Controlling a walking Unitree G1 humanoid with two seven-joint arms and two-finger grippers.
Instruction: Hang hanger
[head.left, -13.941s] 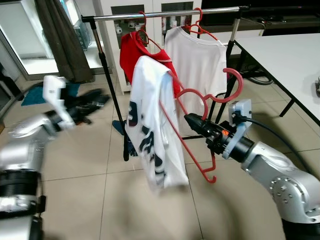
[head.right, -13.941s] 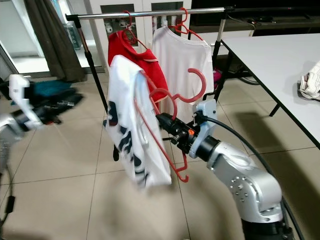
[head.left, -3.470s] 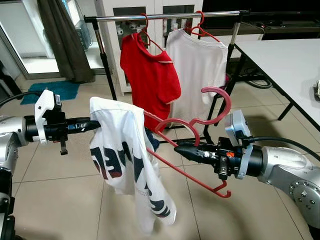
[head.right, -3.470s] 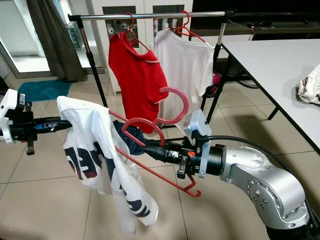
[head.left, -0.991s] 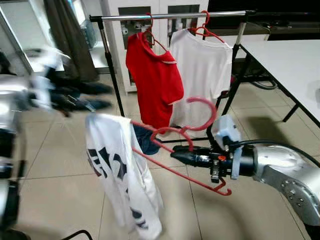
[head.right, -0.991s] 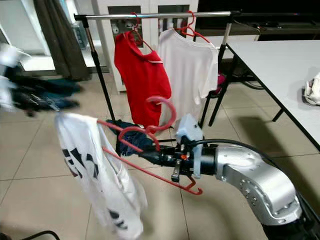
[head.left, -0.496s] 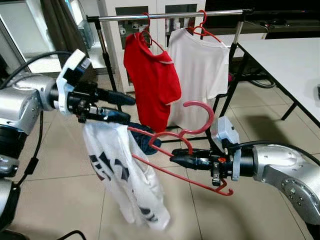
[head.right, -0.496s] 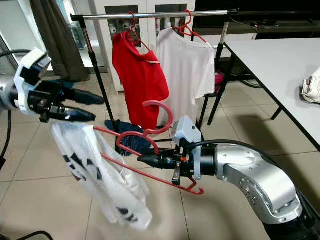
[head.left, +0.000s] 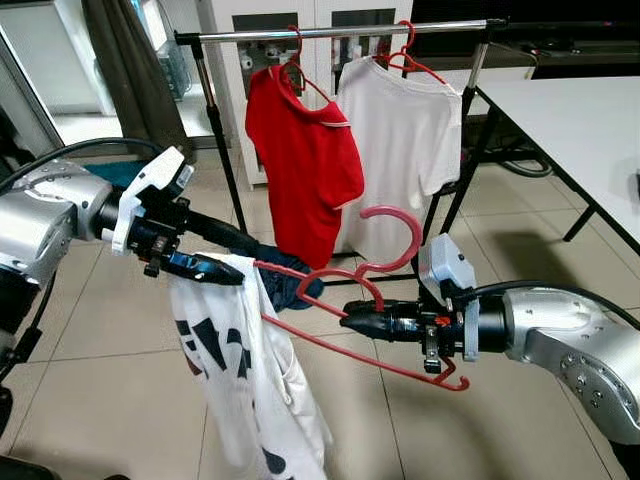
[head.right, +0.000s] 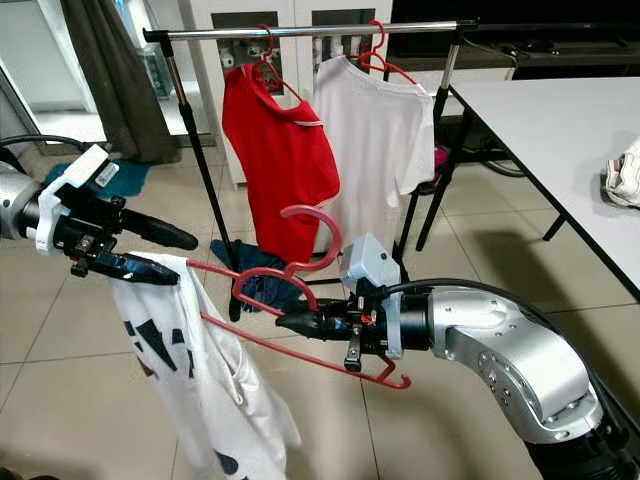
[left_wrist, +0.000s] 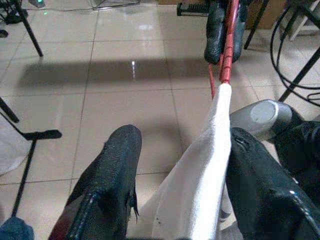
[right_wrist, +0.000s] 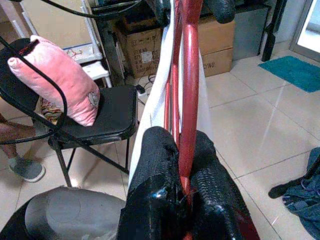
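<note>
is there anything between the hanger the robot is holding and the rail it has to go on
Nothing solid blocks the way. The hanger, shut in the right tool, sits below and in front of the rail. The red shirt and white shirt already hang there; the bare stretch left of the red shirt looks free.

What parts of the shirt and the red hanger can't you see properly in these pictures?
- White printed shirt: its bottom is cut off by the lower edge of both eye views, and folds hide most of the dark print.
- Red hanger: the end under the shirt is covered by cloth.
- Right claw: in the right wrist view, its black fingers cover the stretch of hanger they grip.
- Left claw: the shirt between its fingers hides any contact.
</note>
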